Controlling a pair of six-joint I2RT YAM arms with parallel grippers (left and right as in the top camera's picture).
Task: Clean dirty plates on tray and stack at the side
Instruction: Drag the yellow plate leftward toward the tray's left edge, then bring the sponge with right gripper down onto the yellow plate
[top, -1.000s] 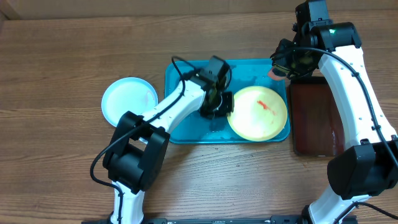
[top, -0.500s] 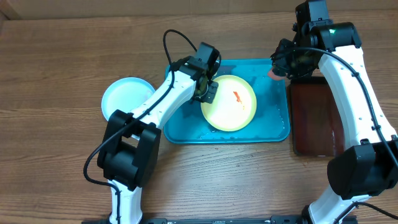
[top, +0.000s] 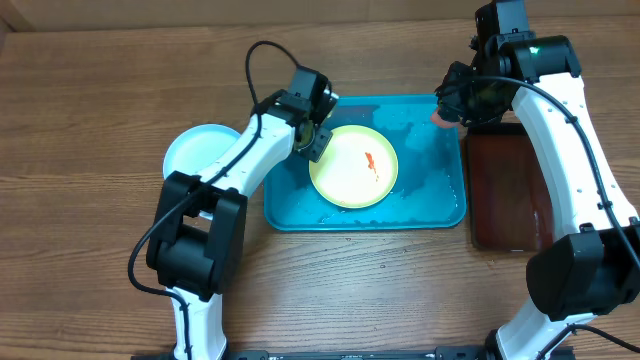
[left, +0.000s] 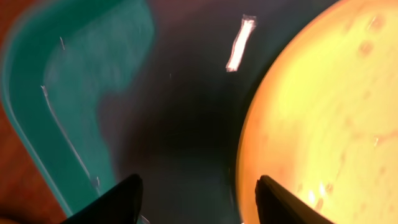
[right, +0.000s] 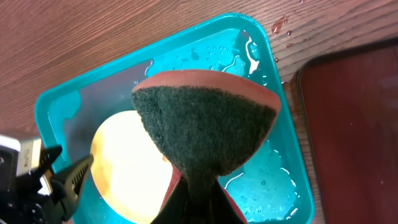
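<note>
Blurred close up, the left gripper (left: 198, 186) stands spread at the yellow plate (top: 352, 168)'s left rim, hemmed by the tray (top: 290, 210)'s left wall, while the right gripper (right: 188, 183) pinches a sponge (right: 205, 124).

Both arms look alike to me: smooth white shells between chunky black joint housings. On the left arm (top: 243, 160) a thin black cable loop (top: 252, 62) stands free toward eleven o'clock in the overhead view. The right arm (top: 572, 135), at three o'clock, has a second black cable (top: 577, 118) lying along its shell, and a small green light (top: 533, 47) glows near one o'clock. On the left wrist camera, the left gripper (left: 198, 182) shows two dark, tapered fingers (left: 121, 199) at six o'clock.
</note>
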